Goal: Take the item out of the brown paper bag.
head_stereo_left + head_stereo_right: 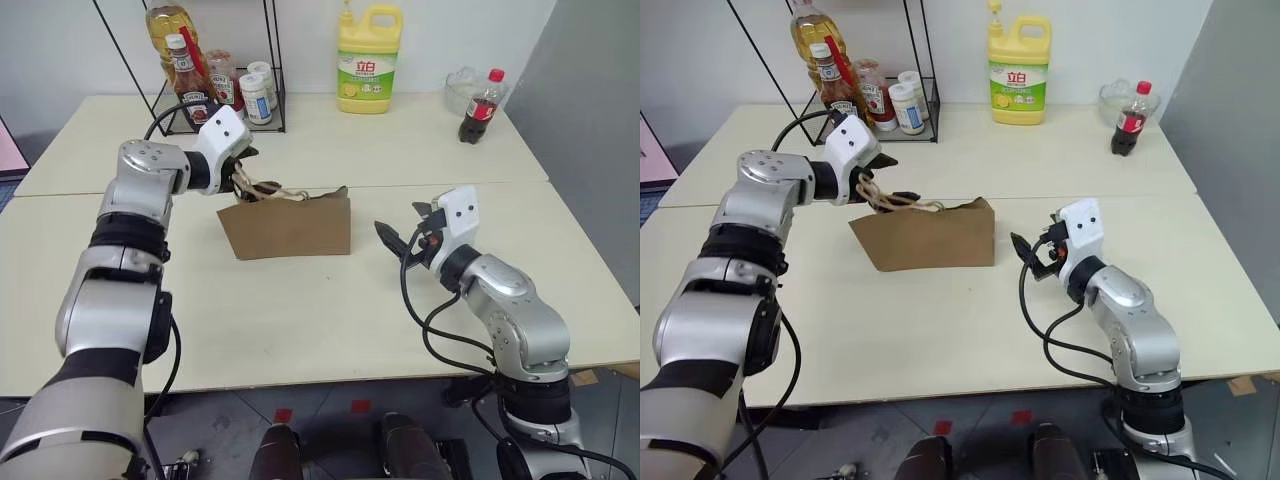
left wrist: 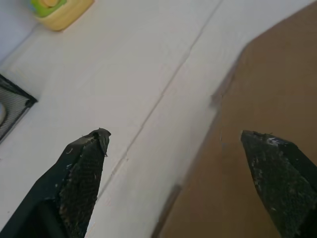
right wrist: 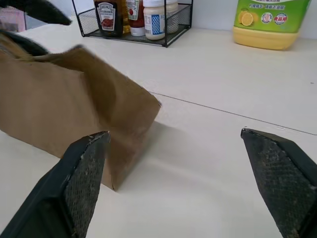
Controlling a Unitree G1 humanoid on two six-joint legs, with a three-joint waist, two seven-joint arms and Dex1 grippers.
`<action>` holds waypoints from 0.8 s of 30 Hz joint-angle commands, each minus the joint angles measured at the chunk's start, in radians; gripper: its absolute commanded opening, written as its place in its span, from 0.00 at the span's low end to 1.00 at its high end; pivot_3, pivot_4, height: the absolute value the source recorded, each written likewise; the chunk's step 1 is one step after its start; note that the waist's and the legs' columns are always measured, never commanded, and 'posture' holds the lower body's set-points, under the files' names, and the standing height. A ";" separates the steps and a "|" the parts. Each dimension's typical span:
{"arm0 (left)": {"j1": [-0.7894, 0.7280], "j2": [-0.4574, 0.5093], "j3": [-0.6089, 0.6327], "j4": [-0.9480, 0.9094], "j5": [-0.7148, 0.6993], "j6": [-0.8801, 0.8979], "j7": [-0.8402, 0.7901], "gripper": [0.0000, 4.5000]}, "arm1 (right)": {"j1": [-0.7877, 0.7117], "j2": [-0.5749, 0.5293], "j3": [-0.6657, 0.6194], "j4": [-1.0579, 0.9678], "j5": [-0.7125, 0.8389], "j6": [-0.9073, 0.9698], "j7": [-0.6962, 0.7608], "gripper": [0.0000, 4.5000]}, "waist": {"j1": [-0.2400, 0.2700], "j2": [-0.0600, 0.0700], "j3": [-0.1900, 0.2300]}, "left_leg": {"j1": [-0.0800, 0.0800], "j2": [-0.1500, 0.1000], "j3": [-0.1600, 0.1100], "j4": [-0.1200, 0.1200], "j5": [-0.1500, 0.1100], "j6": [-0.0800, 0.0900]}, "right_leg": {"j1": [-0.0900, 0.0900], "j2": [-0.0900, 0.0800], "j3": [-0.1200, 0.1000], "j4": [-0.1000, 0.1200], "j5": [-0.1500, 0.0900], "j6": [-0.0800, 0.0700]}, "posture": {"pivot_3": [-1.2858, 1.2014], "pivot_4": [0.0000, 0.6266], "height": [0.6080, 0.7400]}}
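The brown paper bag (image 1: 290, 228) stands near the table's middle, its top edge crumpled and its thin loop handles (image 1: 272, 192) lying over the left end. My left gripper (image 1: 243, 172) hovers open at the bag's upper left corner, right by the handles, with nothing gripped between its fingers (image 2: 84, 168). To the right of the bag and a short gap away, my right gripper (image 1: 403, 226) points toward the bag's side, jaws wide open and empty. In the right wrist view the bag (image 3: 59, 109) sits ahead of that gripper (image 3: 174, 133). The item is hidden.
A yellow detergent jug (image 1: 367, 60) stands at the back centre. A cola bottle (image 1: 480, 108) and a glass bowl (image 1: 462, 88) are at the back right. A black wire rack (image 1: 225, 100) with sauce bottles is behind the bag on the left. Bare tabletop (image 1: 320, 310) lies in front.
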 commanded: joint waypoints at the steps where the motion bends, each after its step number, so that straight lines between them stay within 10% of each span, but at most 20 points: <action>1: 0.138 0.052 0.015 -0.369 -0.062 0.205 -0.050 1.00 | -0.039 -0.032 -0.037 0.041 0.014 -0.060 0.012 0.99 | -0.001 0.000 0.000 | 0.000 0.000 0.000 0.000 0.000 0.000 | 0.000 0.000 0.000 0.000 0.000 0.000 | 0.52 0.24 1.00; 15: 0.549 0.168 0.140 -1.276 -0.257 0.887 0.142 1.00 | -0.091 -0.049 -0.029 0.210 0.019 -0.176 0.023 0.99 | 0.012 0.000 0.000 | 0.000 0.000 0.000 0.001 -0.002 0.003 | 0.001 0.000 0.000 0.001 0.000 0.000 | 0.52 0.24 1.00; 24: 0.597 0.371 0.236 -1.205 -0.269 0.518 0.026 1.00 | -0.104 -0.055 -0.006 0.273 0.017 -0.216 0.055 0.99 | 0.013 0.000 0.000 | 0.001 0.000 0.000 0.001 -0.002 0.003 | 0.001 0.000 0.000 0.000 0.000 0.000 | 0.52 0.24 1.00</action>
